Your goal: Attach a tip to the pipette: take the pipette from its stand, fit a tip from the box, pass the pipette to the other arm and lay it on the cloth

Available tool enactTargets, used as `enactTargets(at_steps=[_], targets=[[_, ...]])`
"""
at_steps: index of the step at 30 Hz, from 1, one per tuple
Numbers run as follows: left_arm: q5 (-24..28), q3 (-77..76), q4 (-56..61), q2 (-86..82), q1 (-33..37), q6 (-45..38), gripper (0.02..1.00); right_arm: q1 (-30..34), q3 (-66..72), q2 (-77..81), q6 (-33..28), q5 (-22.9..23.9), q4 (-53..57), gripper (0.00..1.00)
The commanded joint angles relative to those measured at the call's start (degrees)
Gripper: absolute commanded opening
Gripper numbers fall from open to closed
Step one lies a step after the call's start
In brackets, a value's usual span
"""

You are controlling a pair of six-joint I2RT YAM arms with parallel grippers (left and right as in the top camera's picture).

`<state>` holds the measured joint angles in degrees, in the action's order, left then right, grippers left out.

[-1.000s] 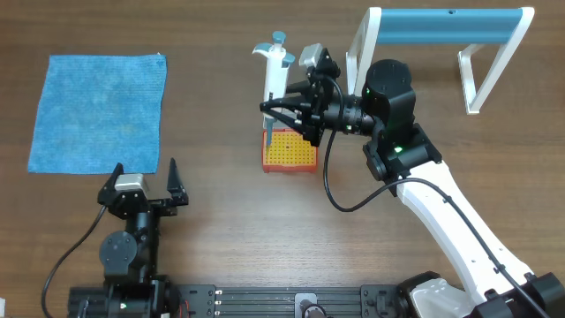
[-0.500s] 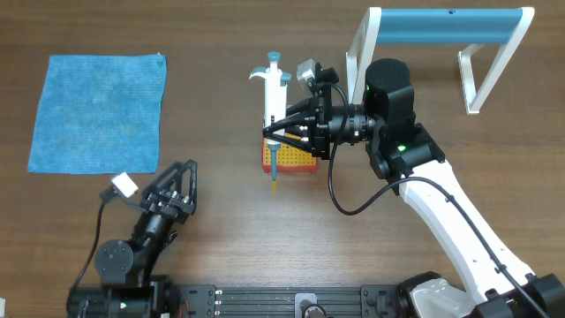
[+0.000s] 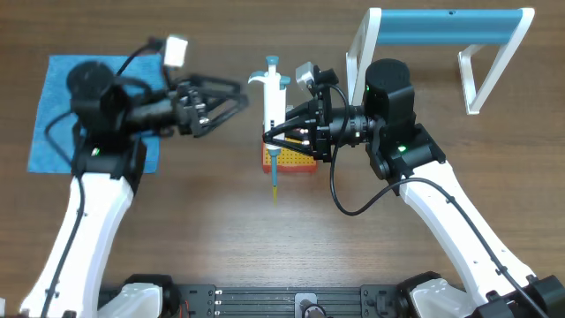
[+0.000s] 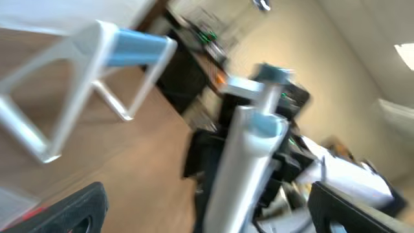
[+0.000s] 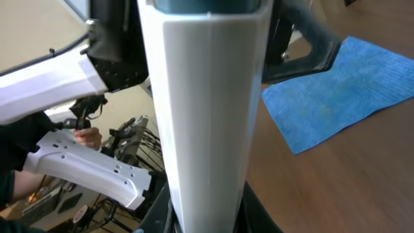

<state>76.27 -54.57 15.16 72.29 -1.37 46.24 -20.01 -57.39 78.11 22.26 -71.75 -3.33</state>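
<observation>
My right gripper (image 3: 279, 132) is shut on the white pipette (image 3: 274, 97), which has a blue top. It holds the pipette upright over the left edge of the orange tip box (image 3: 298, 159). A yellow tip (image 3: 274, 181) is fitted on the pipette's lower end. In the right wrist view the pipette body (image 5: 200, 116) stands very close. My left gripper (image 3: 235, 102) is open, raised just left of the pipette and pointing at it. In the left wrist view the pipette (image 4: 249, 162) sits between and beyond the fingers. The blue cloth (image 3: 62, 93) lies at the far left.
The white stand with a blue bar (image 3: 441, 26) is at the back right, also seen as the stand (image 4: 97, 71) in the left wrist view. The left arm hangs over the cloth's right half. Bare wooden table spreads across the front.
The right gripper lifted the pipette off the tip box with a yellow tip on it. The left arm rose from the table's front and swung up toward the pipette.
</observation>
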Motion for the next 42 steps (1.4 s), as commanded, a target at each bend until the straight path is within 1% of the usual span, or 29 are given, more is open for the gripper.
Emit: enactTargets(at_steps=[1, 3, 5, 9, 10, 11, 12, 13, 14, 15, 17, 18, 19, 21, 22, 23, 24, 27, 28, 29, 30, 31, 35, 37, 39, 41, 42], targets=[[7.93, -3.74, 5.73, 2.36, -4.79, -1.73, 0.998, -0.24, -0.98, -0.63, 3.67, -1.38, -0.42, 0.075], [7.93, -3.74, 5.75, 2.34, -5.73, -1.73, 0.998, -0.35, -0.98, -0.63, 3.69, -1.31, -0.85, 0.077], [6.67, -3.74, 5.73, 2.34, -6.36, -1.7, 0.998, -1.14, -0.98, -0.63, 3.67, -0.92, -2.43, 0.075], [2.05, -3.74, 5.77, 2.34, -10.05, -1.81, 1.0, -1.36, -0.98, -0.63, 3.67, -0.72, -3.61, 0.075], [-0.02, -3.74, 5.77, 2.34, -10.54, -1.79, 0.958, -1.49, -0.98, -0.63, 3.67, -0.74, -3.63, 0.077], [-1.07, -3.74, 5.99, 2.34, -10.67, -1.77, 0.888, -1.53, -0.98, -0.63, 3.65, -0.72, -3.63, 0.077], [-1.11, -3.74, 6.29, 2.34, -10.67, -1.79, 0.842, -1.53, -0.98, -0.63, 3.65, -0.72, -3.65, 0.077], [-1.09, -3.74, 6.32, 2.34, -10.67, -1.79, 0.829, -1.53, -0.98, -0.63, 3.65, -0.72, -3.63, 0.077], [-1.09, -3.74, 6.32, 2.34, -10.67, -1.79, 0.792, -1.53, -0.98, -0.63, 3.65, -0.72, -3.63, 0.075], [-1.33, -3.74, 6.32, 2.36, -10.67, -1.81, 0.665, -1.53, -0.98, -0.63, 3.65, -0.72, -3.63, 0.073], [-2.21, -3.74, 6.29, 2.36, -10.67, -1.79, 0.57, -1.53, -0.98, -0.63, 3.63, -0.72, -3.63, 0.075], [-2.4, -3.74, 6.32, 2.34, -10.67, -1.79, 0.454, -1.53, -0.98, -0.63, 3.63, -0.72, -3.63, 0.075], [-2.4, -3.74, 6.29, 2.34, -10.67, -1.79, 0.371, -1.53, -0.98, -0.63, 3.63, -0.72, -3.65, 0.077], [-2.38, -3.74, 6.32, 2.34, -10.67, -1.79, 0.27, -1.53, -0.98, -0.63, 3.61, -0.72, -3.65, 0.077], [-2.4, -3.74, 6.29, 2.36, -10.67, -1.79, 0.237, -1.53, -0.98, -0.63, 3.61, -0.72, -3.65, 0.075], [-2.4, -3.74, 6.29, 2.36, -10.67, -1.79, 0.174, -1.53, -0.98, -0.63, 3.58, -0.7, -3.65, 0.077], [-2.49, -3.74, 6.29, 2.34, -10.67, -1.79, 0.027, -1.53, -0.98, -0.63, 3.34, -0.7, -3.65, 0.077], [-2.62, -3.74, 6.29, 2.36, -10.67, -1.84, 0.027, -1.53, -0.98, -0.63, 2.95, 1.49, -3.63, 0.077], [-2.56, -3.74, 6.29, 2.34, -10.67, -3.23, 0.027, -1.53, -0.98, -0.63, 2.95, 2.14, -3.63, 0.266], [-2.56, -3.74, 6.29, 2.34, -10.67, -4.0, 0.025, -1.53, -0.98, -0.63, 2.97, 2.1, -3.63, 0.524], [-2.51, -3.74, 6.29, 2.34, -10.67, -5.03, 0.027, -1.53, -0.98, -0.63, 2.97, 2.08, -3.61, 0.652], [-2.56, -3.74, 6.34, 2.34, -10.64, -5.81, 0.027, -1.53, -0.98, -0.63, 2.97, 1.92, -3.58, 0.726], [-3.65, -3.74, 6.08, 2.34, -10.12, -8.79, 0.027, -0.87, -0.98, -0.63, 2.95, 1.64, -3.19, 0.735], [-3.91, -3.74, 3.72, 2.34, -8.85, -11.06, 0.027, 0.59, -0.98, -0.66, 2.95, 1.64, -1.05, 0.737], [-4.76, -3.74, -2.03, 2.34, -6.95, -15.34, 0.025, 2.62, -0.98, -0.66, 1.6, 1.62, 2.08, 0.739], [-7.65, -3.74, -9.44, 2.34, -4.92, -20.55, 0.027, 3.34, -0.98, -0.66, -1.49, 1.75, 3.96, 0.739], [-10.45, -3.74, -14.36, 2.34, -3.78, -23.65, 0.027, 3.45, -0.98, -0.66, -2.27, 3.52, 5.03, 0.741]])
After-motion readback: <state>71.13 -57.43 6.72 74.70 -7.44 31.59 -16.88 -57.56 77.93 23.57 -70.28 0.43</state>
